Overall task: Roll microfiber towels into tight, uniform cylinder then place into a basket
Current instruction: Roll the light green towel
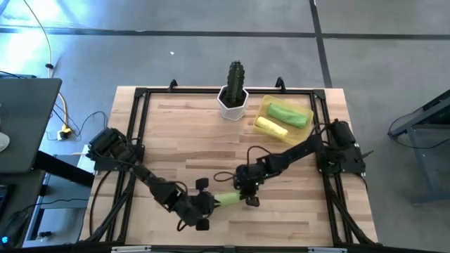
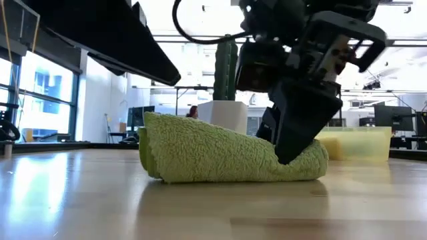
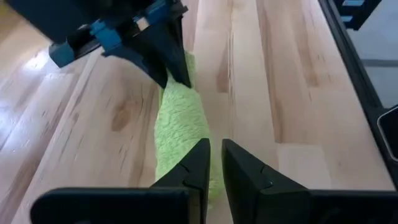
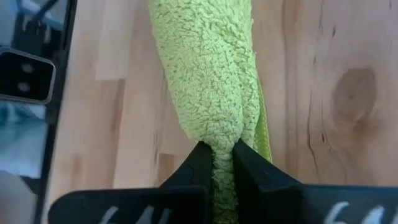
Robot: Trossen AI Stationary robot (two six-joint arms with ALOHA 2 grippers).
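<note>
only the right (image 4: 222,163) gripper pinches one end of the rolled green towel (image 1: 226,199) (keeps it tight), well apart from the basket (image 1: 307,131).

The only marks that can be read stand on the dark body of the right gripper (image 4: 222,163), just below the fingers (image 4: 200,163) pinching the lime-green towel (image 4: 208,68). White numerals show there in two spots, each cut off by the picture's edge. They look like "64", though that reading is uncertain.
</note>
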